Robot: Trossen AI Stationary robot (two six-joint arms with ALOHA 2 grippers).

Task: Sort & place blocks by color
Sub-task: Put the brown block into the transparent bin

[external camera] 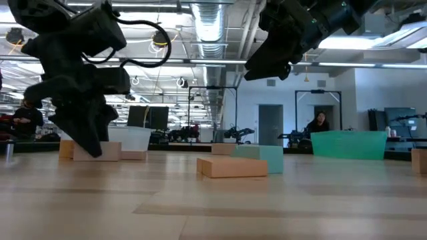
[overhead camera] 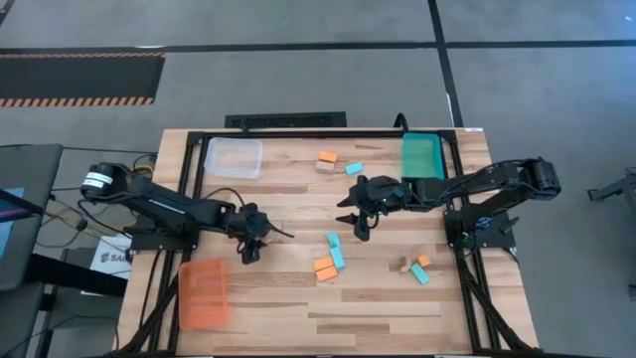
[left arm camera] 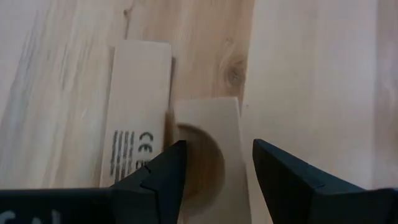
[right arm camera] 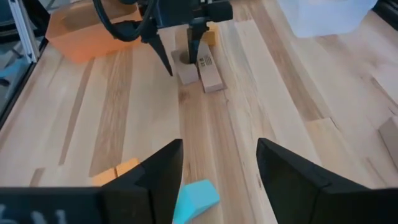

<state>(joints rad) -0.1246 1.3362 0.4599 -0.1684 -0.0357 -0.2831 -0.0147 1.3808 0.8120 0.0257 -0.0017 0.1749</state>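
Observation:
My left gripper (overhead camera: 260, 242) (left arm camera: 217, 162) is open and low over two tan blocks lying side by side: a flat one with a printed mark (left arm camera: 140, 106) and one with a half-round notch (left arm camera: 214, 124). Its fingers stand on either side of the notched block (right arm camera: 186, 74). My right gripper (overhead camera: 354, 227) (right arm camera: 219, 168) is open, holds nothing and hangs high above the table's middle. A light blue block (right arm camera: 196, 199) lies below it. More orange, light blue and tan blocks lie scattered on the table. My left gripper comes at the notched tan block from above, pointing down. One finger (left arm camera: 168, 174) is at the notch side, beside the flat block, and the other (left arm camera: 280, 177) is past the opposite edge. I cannot tell whether either finger touches the block, which lies flat on the table.
A clear tray (overhead camera: 235, 157) sits at the far left, a teal tray (overhead camera: 422, 154) at the far right, an orange tray (overhead camera: 204, 293) near left. Block groups lie far centre (overhead camera: 327, 157), mid table (overhead camera: 330, 261) and near right (overhead camera: 417, 267).

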